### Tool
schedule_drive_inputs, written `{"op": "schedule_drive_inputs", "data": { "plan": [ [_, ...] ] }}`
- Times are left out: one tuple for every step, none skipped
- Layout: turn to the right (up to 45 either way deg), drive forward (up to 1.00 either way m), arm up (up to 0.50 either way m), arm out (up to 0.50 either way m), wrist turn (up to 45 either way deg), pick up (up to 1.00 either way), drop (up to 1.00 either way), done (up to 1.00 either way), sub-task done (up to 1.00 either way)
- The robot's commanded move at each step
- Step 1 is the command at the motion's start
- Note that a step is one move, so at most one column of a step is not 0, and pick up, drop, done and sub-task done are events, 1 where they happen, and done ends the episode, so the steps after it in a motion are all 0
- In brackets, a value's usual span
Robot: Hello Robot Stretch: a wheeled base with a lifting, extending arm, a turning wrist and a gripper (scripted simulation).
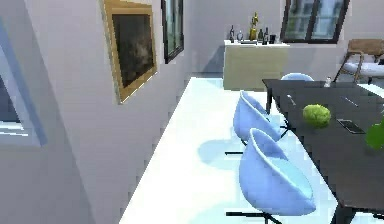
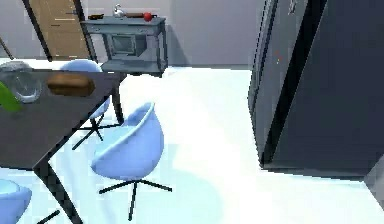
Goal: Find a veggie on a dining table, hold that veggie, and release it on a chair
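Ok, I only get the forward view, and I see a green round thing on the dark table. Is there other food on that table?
Observer: Yes, in the arm side view a brown loaf lies on the table.
Operator: Is anything beside the loaf?
Observer: A glass bowl stands just to that view's left of it.
Operator: And what's away from the table?
Observer: A tall dark cabinet stands on the arm side view's right.
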Motion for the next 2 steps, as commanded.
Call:
{"op": "schedule_drive_inputs", "data": {
  "plan": [
    [0.0,0.5,0.0,0.0,0.0,0.0,0.0,0.0,0.0],
    [-39.0,0.0,0.0,0.0,0.0,0.0,0.0,0.0,0.0]
  ]
}}
